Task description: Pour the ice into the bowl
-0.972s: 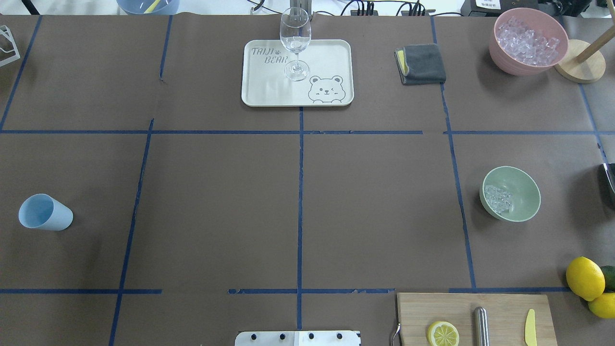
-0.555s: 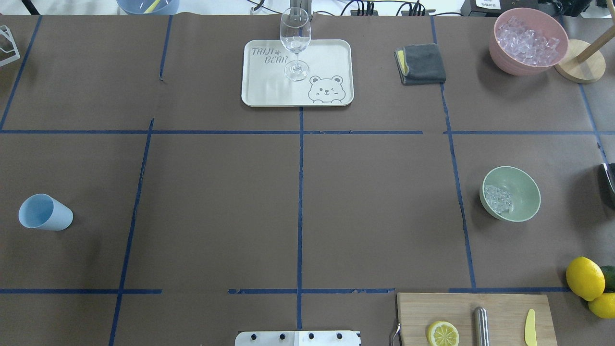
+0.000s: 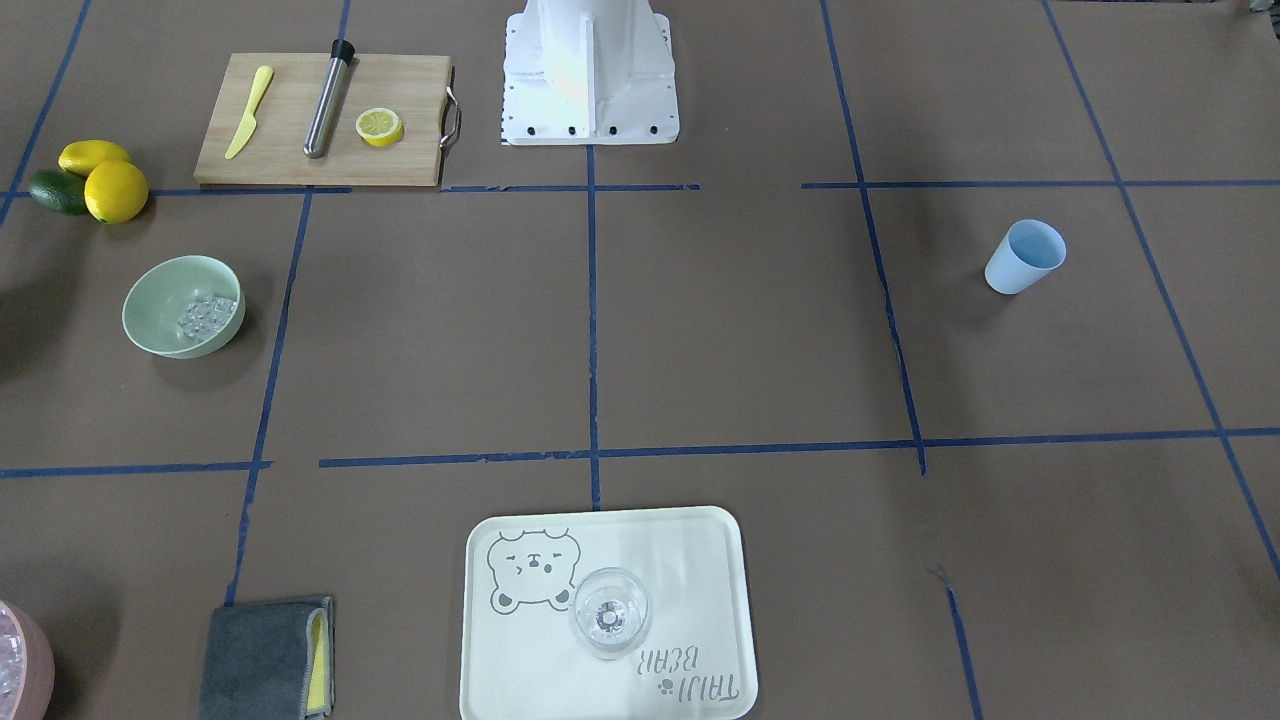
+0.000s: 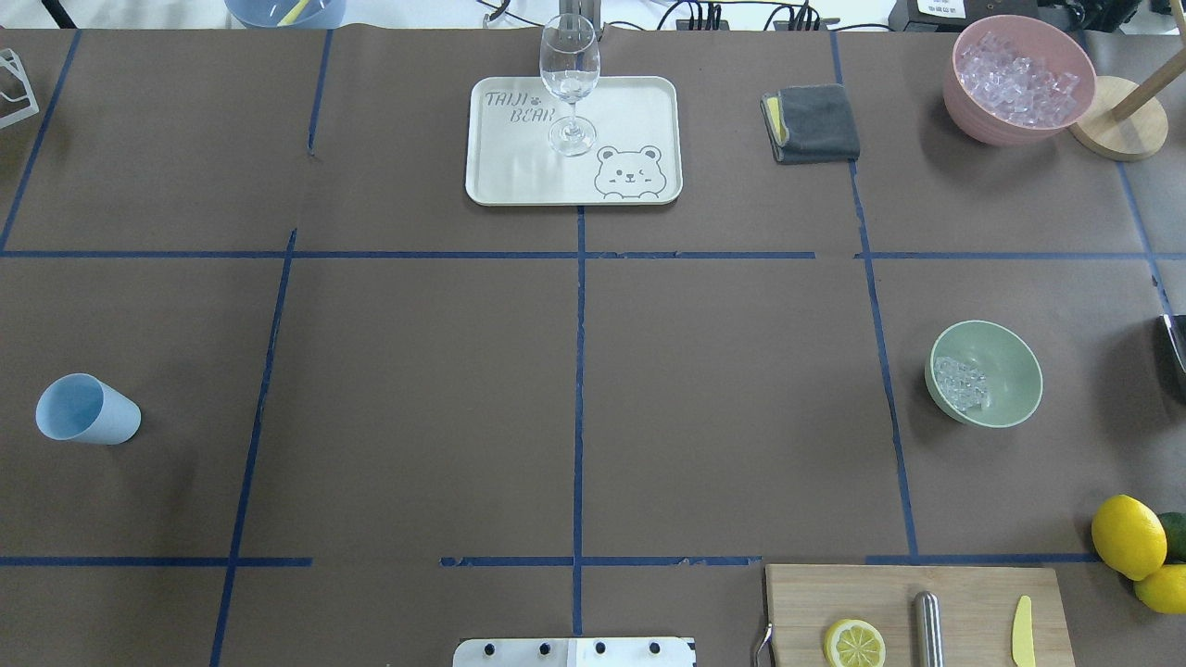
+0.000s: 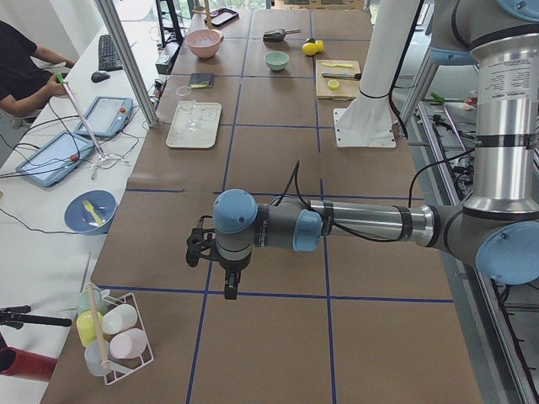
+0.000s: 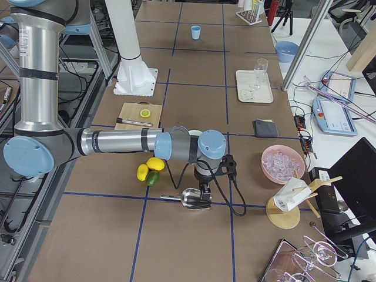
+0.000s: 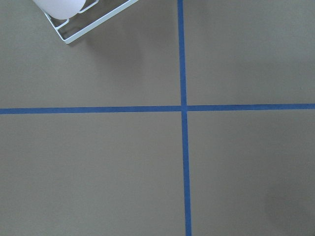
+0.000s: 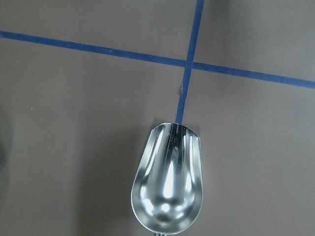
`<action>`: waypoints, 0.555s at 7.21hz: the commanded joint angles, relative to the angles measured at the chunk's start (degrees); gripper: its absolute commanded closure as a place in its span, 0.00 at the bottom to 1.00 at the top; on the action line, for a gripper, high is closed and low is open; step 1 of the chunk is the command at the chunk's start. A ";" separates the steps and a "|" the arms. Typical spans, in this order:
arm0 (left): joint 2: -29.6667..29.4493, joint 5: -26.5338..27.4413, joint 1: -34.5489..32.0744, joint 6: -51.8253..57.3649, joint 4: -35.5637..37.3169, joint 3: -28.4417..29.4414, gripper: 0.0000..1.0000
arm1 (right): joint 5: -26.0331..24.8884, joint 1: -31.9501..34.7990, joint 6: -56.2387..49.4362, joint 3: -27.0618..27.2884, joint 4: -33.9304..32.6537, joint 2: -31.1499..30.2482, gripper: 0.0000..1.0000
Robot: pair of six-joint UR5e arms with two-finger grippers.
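Black left gripper (image 5: 226,289) and right gripper (image 6: 204,189) hang over the table (image 4: 417,389) ends; we cannot tell how open either claw is, but both hold nothing. Mint bowl (image 4: 984,373) at 3 o'clock overhead, steel scoop (image 8: 167,184) lying empty under the right gripper, ice (image 4: 960,383) heaped on the bowl's 9 o'clock side: we judge the pour done.

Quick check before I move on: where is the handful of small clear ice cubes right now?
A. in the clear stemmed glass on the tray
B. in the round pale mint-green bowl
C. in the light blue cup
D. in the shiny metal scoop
B: the clear ice cubes lie inside the pale mint-green bowl, against its wall, while the metal scoop shows a bare inside in the right wrist view.
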 commanded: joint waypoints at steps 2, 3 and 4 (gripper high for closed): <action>-0.14 2.19 -0.01 -0.01 0.17 -0.06 0.00 | 0.13 0.00 0.00 0.07 -0.09 -0.26 0.00; -0.15 2.19 -0.01 -0.01 0.44 -0.24 0.00 | 0.13 0.00 0.00 0.07 -0.09 -0.35 0.00; -0.15 1.93 -0.01 -0.01 1.83 -0.41 0.00 | 0.22 0.00 0.00 0.07 -0.09 -0.44 0.00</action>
